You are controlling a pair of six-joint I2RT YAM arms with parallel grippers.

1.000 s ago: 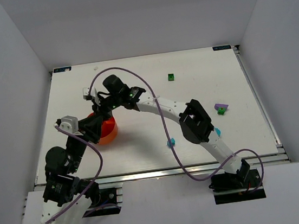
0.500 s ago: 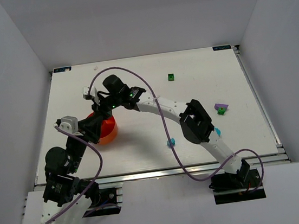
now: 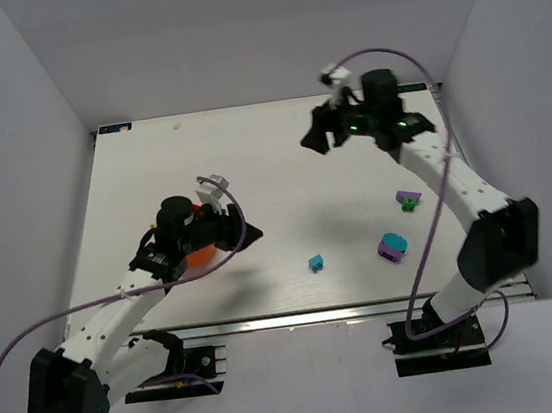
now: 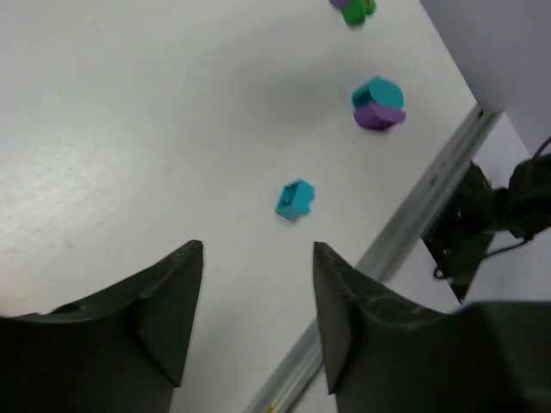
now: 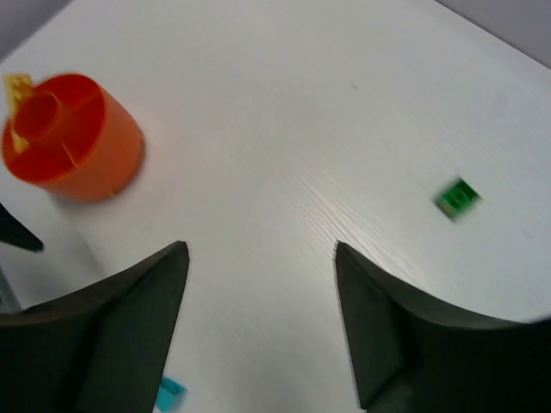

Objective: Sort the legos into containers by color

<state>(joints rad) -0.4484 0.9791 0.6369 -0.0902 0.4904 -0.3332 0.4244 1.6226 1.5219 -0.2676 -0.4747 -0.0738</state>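
Note:
The containers show in the right wrist view: an orange bowl [image 5: 82, 155] with what looks like a red bowl [image 5: 39, 116] nested inside it and a yellow lego [image 5: 17, 86] at its rim. From above, the orange bowl [image 3: 200, 257] is mostly hidden under my left arm. My left gripper [image 3: 247, 235] [image 4: 256, 249] is open and empty, just right of the bowl. A teal lego [image 3: 315, 262] [image 4: 295, 199] lies ahead of it. My right gripper [image 3: 314, 137] [image 5: 261, 249] hovers open and empty over the back middle of the table. A green lego [image 5: 456, 197] lies beside it.
A teal-on-purple stack [image 3: 393, 246] [image 4: 377, 103] sits near the front right. A purple lego [image 3: 410, 194] and a green lego [image 3: 408, 206] lie close together by the right arm. The metal front rail [image 4: 413, 206] borders the table's near edge.
The right arm swung away from the orange bowl to the back middle of the table. The left arm stretched rightward over the bowl. Both grippers now stand open.

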